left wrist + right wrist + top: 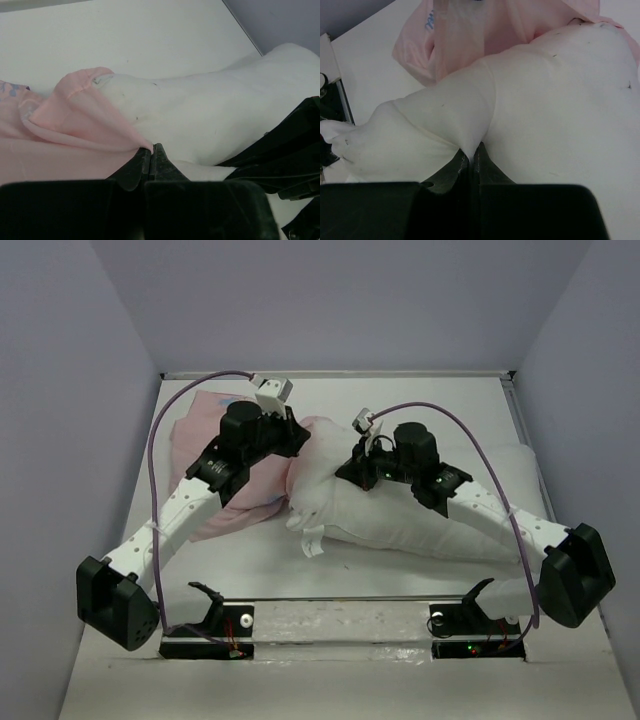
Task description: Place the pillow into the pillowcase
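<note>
left hand point(151, 154) clamped on pillowcase point(75, 117) hem, touching pillow point(215, 115) | right hand point(471, 156) clamped on pillow fold | pillowcase capping pillow corner

top: high rear, looking down | wrists: low, close | shared: pillow point(380, 525)

The pillow point(560, 100) is white cloth, matt and softly creased, flecked with small dark specks of lint. The pillowcase point(75, 115) is thin pale pink cloth, matt, with a stitched hem along its folded edge. The left pincer point(151, 156) and right pincer point(470, 156) are black, matt and plastic-looking. The tabletop point(150, 40) is white and smooth with a dull sheen. The arm link point(185, 505) has a hard white shell. The cable point(151, 455) has a smooth purple sheath.
</note>
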Tool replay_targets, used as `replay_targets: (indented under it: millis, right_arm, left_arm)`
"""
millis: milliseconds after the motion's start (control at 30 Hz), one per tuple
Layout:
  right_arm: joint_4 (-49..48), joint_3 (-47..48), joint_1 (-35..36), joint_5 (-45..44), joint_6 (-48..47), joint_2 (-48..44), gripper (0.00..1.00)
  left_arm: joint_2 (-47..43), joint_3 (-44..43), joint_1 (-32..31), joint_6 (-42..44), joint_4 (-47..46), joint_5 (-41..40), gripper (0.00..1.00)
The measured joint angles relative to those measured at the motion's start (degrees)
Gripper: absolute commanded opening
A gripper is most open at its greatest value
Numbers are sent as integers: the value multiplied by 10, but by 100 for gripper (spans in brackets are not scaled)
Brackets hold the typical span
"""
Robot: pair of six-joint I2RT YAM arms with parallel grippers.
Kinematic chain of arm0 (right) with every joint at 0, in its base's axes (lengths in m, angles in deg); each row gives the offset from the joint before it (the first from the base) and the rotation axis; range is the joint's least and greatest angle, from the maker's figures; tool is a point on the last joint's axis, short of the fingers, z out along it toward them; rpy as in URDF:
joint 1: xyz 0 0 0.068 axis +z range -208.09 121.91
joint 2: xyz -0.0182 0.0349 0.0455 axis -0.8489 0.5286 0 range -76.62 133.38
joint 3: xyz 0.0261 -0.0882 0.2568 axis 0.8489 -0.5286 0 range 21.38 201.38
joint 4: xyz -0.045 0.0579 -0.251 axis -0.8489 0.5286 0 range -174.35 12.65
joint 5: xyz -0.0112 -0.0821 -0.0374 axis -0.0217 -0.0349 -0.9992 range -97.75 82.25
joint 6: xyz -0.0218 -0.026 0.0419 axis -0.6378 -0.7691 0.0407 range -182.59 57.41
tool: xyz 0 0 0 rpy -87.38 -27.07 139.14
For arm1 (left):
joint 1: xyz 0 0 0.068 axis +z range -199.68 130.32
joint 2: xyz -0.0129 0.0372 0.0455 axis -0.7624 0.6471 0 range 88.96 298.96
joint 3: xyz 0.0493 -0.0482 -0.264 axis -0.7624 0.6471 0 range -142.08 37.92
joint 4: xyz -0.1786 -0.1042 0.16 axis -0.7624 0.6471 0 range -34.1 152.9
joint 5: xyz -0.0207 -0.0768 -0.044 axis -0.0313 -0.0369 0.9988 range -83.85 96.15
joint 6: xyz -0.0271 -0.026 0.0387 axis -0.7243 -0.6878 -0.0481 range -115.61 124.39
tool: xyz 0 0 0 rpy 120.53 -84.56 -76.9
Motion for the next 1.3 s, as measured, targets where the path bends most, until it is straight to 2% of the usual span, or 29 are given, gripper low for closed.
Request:
replay_targets:
  millis: [100,467,633,800,933,1067,1167,1300]
  right_arm:
    - [-18,0,-1,-16,-13,-1,0]
    - [23,-9,21,116,-48,-9,0]
    - [48,23,22,102,-71,10,0]
    - [93,91,20,114,-91,30,0]
    - [107,47,25,138,-93,-53,0]
    - [119,5,26,173,-82,-144,0]
    - [116,1,28,200,-76,-149,0]
    - [114,4,33,197,-76,-108,0]
  left_arm:
    - [7,-21,0,0,6,18,0]
    - [127,-158,-1,9,17,30,0]
    - [136,-155,-24,23,43,33,0]
    - [76,-109,-38,45,70,-10,0]
    - [31,-106,-14,54,78,-54,0]
    - [34,-118,0,55,78,-77,0]
    - [59,-132,-1,52,78,-73,0]
    - [79,-135,-16,50,83,-65,0]
